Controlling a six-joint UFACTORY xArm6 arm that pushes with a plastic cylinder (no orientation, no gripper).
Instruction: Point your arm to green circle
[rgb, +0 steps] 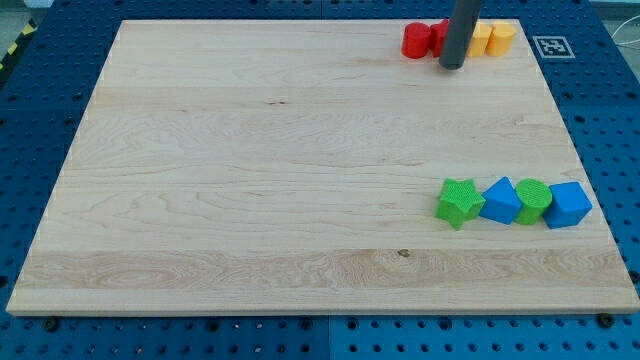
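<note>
The green circle (533, 200) lies at the view's lower right, in a row between a blue triangular block (501, 201) on its left and a blue cube (568, 205) on its right. A green star (459, 202) ends the row on the left. My tip (452, 66) stands near the view's top right, far above the green circle, just in front of a row of red and yellow blocks.
At the top right edge lie a red cylinder (417, 40), a second red block (441, 34) partly hidden by the rod, a yellow block (481, 38) and a yellow cylinder (502, 37). The wooden board (250, 180) rests on a blue pegboard table.
</note>
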